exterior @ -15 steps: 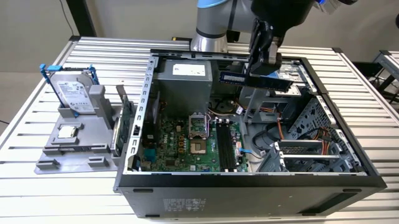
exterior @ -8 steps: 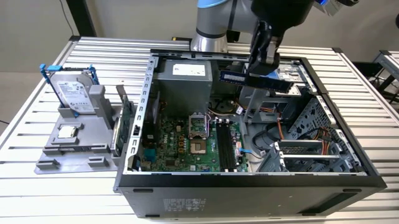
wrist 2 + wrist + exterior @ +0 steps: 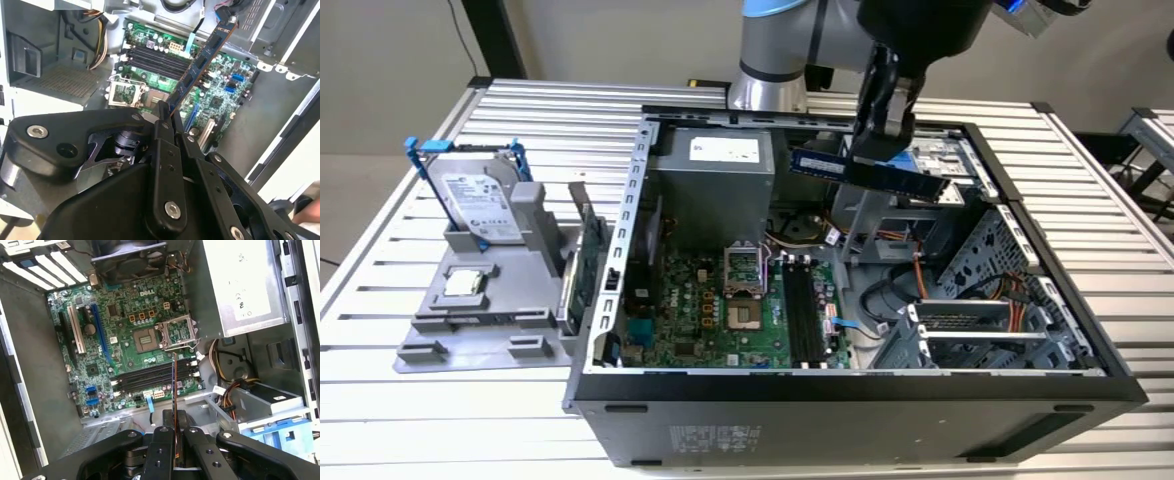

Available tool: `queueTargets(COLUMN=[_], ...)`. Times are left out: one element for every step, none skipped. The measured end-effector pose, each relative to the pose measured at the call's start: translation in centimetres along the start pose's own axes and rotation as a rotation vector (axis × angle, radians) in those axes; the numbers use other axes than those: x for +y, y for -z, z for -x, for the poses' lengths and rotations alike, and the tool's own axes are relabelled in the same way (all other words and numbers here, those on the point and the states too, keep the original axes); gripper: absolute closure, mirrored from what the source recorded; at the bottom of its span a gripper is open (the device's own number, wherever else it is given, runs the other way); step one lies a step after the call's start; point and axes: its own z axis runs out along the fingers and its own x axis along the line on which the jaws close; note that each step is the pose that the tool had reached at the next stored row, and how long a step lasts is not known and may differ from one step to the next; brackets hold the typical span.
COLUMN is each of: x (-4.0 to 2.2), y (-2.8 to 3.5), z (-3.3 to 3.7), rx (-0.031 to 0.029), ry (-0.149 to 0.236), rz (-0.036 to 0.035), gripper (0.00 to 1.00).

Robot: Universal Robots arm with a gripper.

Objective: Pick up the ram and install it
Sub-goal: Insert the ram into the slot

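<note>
**A:** Where was the ram?

**B:** The ram (image 3: 894,178) hung in the air over the open computer case (image 3: 854,420) on the table (image 3: 454,420). It was well above the motherboard (image 3: 707,310) and apart from it.

**A:** Fingers?

**B:** The gripper (image 3: 878,150) had its fingers clenched on the ram. In the second wrist view the stick jutted out from between them. In the first wrist view it was edge-on, with the black slots (image 3: 150,375) behind it.

The open computer case (image 3: 854,390) is viewed obliquely from above, at some distance, in the exterior view. The motherboard (image 3: 125,340) (image 3: 220,95) is seen closely from overhead, past the gripper (image 3: 175,422) (image 3: 170,117), in both wrist views.
</note>
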Motion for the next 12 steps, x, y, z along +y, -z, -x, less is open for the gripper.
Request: queueTargets(x=[0.00, 0.00, 0.00, 0.00, 0.00, 0.00, 0.00, 0.00, 0.00, 0.00, 0.00, 0.00], y=[0.00, 0.00, 0.00, 0.00, 0.00, 0.00, 0.00, 0.00, 0.00, 0.00, 0.00, 0.00], z=[0.00, 0.00, 0.00, 0.00, 0.00, 0.00, 0.00, 0.00, 0.00, 0.00, 0.00, 0.00], rx=[-0.0002, -0.0004, -0.0005, -0.0008, -0.0010, -0.0012, -0.0013, -0.0015, -0.0016, -0.0018, -0.0019, -0.0021], ry=[-0.007, -0.014, -0.021, -0.027, -0.034, -0.040, -0.045, -0.050, -0.054, -0.059, -0.063, -0.068], rz=[-0.0002, -0.0004, -0.0007, -0.0009, -0.0011, -0.0013, -0.0015, -0.0016, -0.0018, -0.0019, -0.0021, -0.0023], gripper=[1.00, 1.00, 1.00, 1.00, 1.00, 1.00, 1.00, 1.00, 1.00, 1.00, 1.00, 1.00])
